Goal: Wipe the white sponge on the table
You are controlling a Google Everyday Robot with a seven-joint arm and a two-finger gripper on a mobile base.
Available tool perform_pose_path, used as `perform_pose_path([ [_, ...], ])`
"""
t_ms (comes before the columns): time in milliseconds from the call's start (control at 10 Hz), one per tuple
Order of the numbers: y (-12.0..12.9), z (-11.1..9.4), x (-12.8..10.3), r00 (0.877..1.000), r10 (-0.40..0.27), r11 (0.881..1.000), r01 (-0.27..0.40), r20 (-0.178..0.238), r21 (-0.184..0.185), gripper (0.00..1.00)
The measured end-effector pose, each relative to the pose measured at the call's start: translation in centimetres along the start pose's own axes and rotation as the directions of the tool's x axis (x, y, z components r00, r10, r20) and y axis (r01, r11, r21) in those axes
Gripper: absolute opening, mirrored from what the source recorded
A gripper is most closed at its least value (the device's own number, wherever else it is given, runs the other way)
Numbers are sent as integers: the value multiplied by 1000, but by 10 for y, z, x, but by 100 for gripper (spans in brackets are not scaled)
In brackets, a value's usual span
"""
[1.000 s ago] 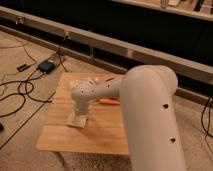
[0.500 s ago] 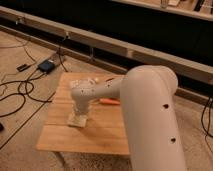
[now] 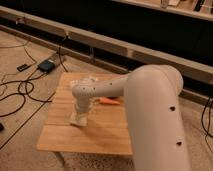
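The white sponge [image 3: 77,119] is held in my gripper over the light-wood table [image 3: 100,136], left of the table's middle. My gripper [image 3: 80,112] points straight down and its tip is closed on the sponge. My thick white arm [image 3: 150,110] reaches in from the right and covers the table's right side.
An orange object [image 3: 109,101] lies on the table just right of the wrist. A whitish knobbly object [image 3: 84,80] sits near the table's far edge. Black cables [image 3: 20,92] and a dark box [image 3: 46,65] lie on the floor to the left. A low ledge [image 3: 115,47] runs behind.
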Motion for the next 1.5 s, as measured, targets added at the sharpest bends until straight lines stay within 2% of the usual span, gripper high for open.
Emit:
perform_pose_path([
  [500, -25, 0, 15, 997, 66, 998, -65, -41, 8, 6],
  [800, -46, 2, 33, 986, 130, 991, -127, -100, 36, 6],
  [1100, -72, -2, 53, 968, 213, 976, -205, -131, 66, 6],
  [1200, -78, -5, 56, 964, 231, 972, -223, -130, 70, 6],
  [1400, -105, -15, 63, 947, 301, 953, -292, -114, 85, 6],
  [1500, -112, -17, 63, 942, 318, 947, -310, -109, 87, 6],
])
